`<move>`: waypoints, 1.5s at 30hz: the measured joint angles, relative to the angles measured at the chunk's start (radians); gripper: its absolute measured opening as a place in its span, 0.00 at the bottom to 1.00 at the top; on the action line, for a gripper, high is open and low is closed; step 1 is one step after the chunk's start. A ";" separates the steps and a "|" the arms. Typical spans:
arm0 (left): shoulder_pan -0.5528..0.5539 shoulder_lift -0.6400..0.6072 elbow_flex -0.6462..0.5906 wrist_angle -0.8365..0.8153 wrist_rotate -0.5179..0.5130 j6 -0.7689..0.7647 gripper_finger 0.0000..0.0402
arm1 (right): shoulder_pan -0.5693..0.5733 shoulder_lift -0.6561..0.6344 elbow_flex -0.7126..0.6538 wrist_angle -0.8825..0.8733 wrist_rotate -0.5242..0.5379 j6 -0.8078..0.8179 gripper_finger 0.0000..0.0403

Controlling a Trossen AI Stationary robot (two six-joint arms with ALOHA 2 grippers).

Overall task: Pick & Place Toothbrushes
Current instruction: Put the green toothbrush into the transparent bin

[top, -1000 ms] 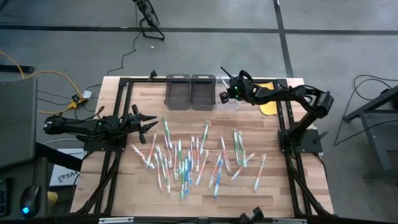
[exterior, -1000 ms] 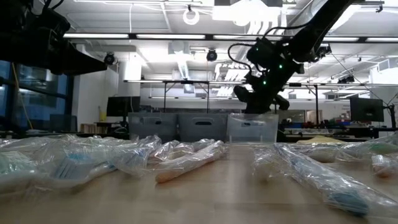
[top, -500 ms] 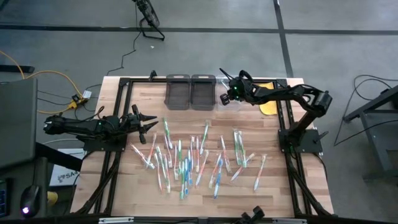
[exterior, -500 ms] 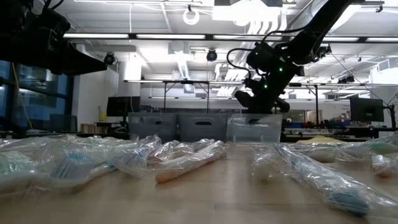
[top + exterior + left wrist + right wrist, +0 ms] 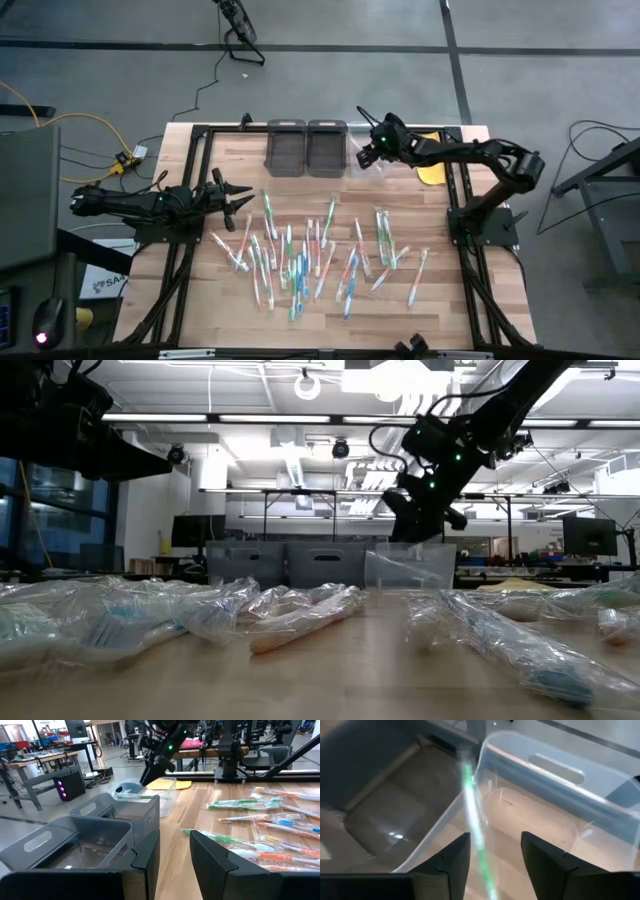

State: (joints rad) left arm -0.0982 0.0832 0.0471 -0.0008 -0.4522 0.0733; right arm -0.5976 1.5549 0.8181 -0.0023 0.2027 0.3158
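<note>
Left gripper [image 5: 240, 196] idle at table's left edge, fingers parted, holding nothing. Toothbrushes [image 5: 300, 255] scattered mid-table. Right gripper [image 5: 366, 150] over clear bin [image 5: 364, 168], fingers apart; green toothbrush [image 5: 474, 817] between them, blurred, tilted over the bin's rim.

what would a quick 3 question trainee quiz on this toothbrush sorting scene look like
1. True or false: the right claw is over the pile of toothbrushes.
2. Which bin is the green toothbrush falling into? A) left grey bin B) middle grey bin C) clear bin
3. Fill in: the left claw waits near the table's ____ edge.

Key: 1 false, it is over the bins. 2 C. 3 left.
</note>
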 joint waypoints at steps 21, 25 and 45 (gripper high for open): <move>0.000 0.000 -0.003 0.026 -0.002 0.001 0.25 | 0.011 -0.240 0.000 -0.213 0.020 -0.152 0.44; 0.000 0.000 -0.003 0.027 -0.005 0.051 0.25 | -0.006 -0.087 0.000 -0.049 -0.018 -0.198 0.43; 0.000 0.000 -0.003 0.051 -0.005 0.125 0.25 | -0.052 0.140 0.000 0.201 -0.132 -0.196 0.35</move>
State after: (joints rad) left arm -0.0982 0.0830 0.0444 0.0498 -0.4576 0.1985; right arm -0.6500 1.6951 0.8181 0.1986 0.0704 0.1202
